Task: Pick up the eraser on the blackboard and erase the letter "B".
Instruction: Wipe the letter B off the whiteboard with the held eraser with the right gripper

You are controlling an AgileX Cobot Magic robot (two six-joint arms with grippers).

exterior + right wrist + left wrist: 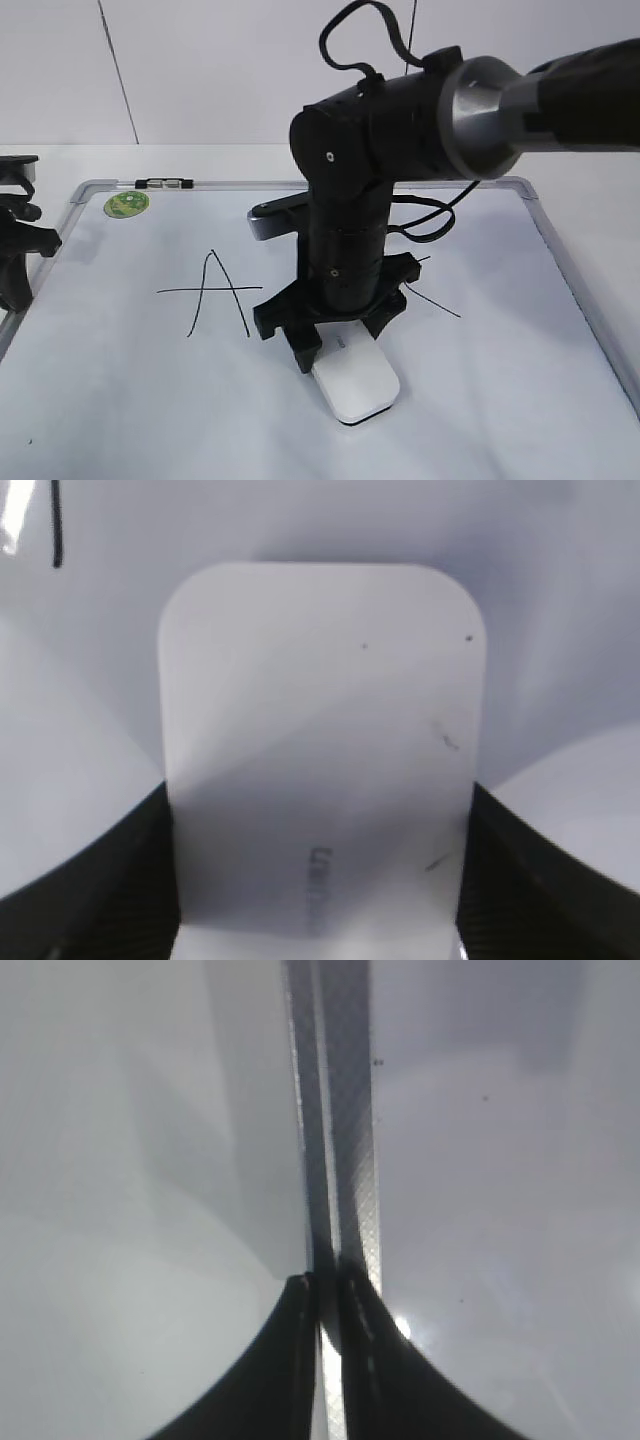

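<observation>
Two arms share the scene, one busy at the middle of the blackboard [120,400] and one parked at its 9 o'clock edge. The right pincer [335,340] points straight down at the board's centre, its black fingers [300,352] set on either long side of the eraser [357,383]. In the right wrist view the white block [320,750] fills the gap between the two dark fingers [90,890], touching both, with faint grey lettering near its lower end; the pincer grips the eraser. The eraser lies flat on the white surface, its free end pointing toward 5 o'clock in the exterior view.

The letter "A" [212,290] stands at 10 o'clock from the eraser, well apart from it. Short black strokes [432,300] show at 2 o'clock from the eraser, just beyond the pincer; the arm hides the rest, so I cannot tell which letter they belong to. A round green sticker [127,204] and a small black-and-clear clip [164,183] sit at the board's 11 o'clock corner.

The left pincer [328,1295] hangs over the silver frame [345,1110], its two dark fingers [285,1360] drawn almost together with only a thin slit between them, holding nothing. The white table [590,190] carries the board.
</observation>
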